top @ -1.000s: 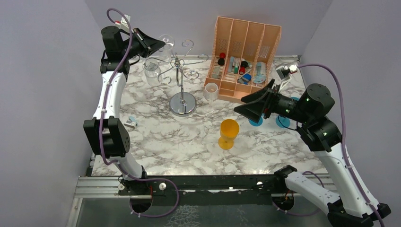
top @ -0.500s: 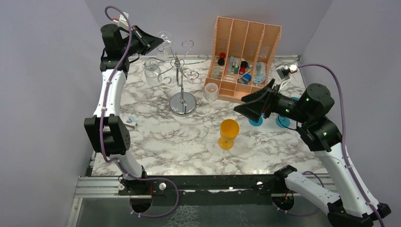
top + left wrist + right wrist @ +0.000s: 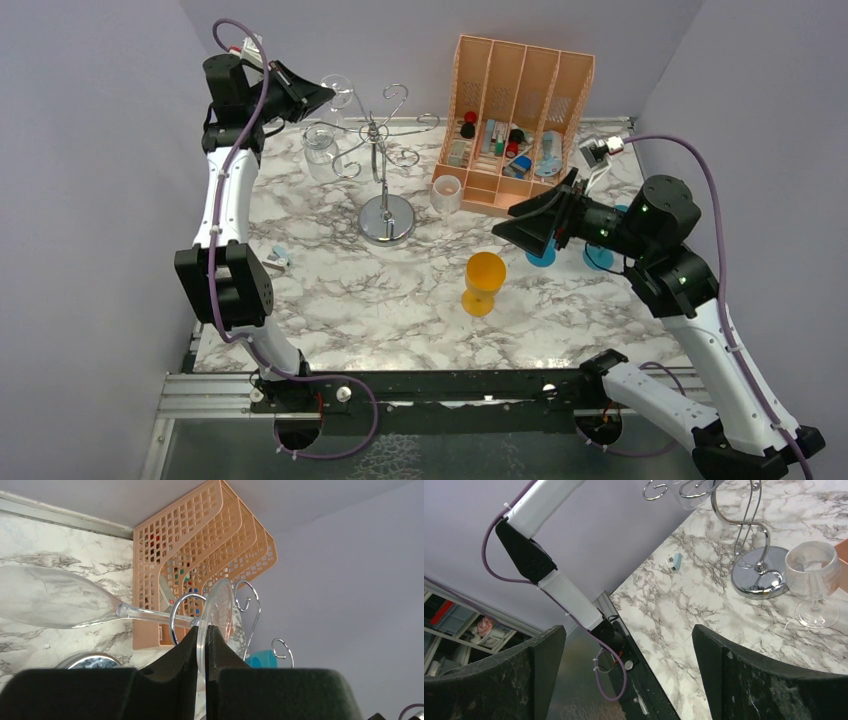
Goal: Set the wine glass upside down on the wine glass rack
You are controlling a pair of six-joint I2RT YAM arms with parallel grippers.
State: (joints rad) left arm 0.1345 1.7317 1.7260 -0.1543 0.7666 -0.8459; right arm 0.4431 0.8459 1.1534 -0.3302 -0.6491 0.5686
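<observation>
A clear wine glass (image 3: 55,600) hangs upside down in the air, bowl down, and my left gripper (image 3: 202,630) is shut on the rim of its round foot. Its stem crosses a curled arm of the silver wine glass rack (image 3: 171,624). From above, the left gripper (image 3: 318,96) holds the wine glass (image 3: 340,88) high at the back left, just left of the rack (image 3: 378,135), which stands on a shiny disc base (image 3: 387,218). My right gripper (image 3: 515,225) hangs open over the table's right side, nothing between its fingers.
Another clear glass (image 3: 320,150) is at the rack's left arm. A small clear glass (image 3: 446,192) stands before the orange slotted organiser (image 3: 520,110). An orange goblet (image 3: 484,282) stands mid-table. Blue discs (image 3: 541,257) lie under the right arm. A small blue item (image 3: 675,561) lies left.
My left arm has drawn the held wine glass slightly left, away from the rack's top. The right arm has barely shifted.
</observation>
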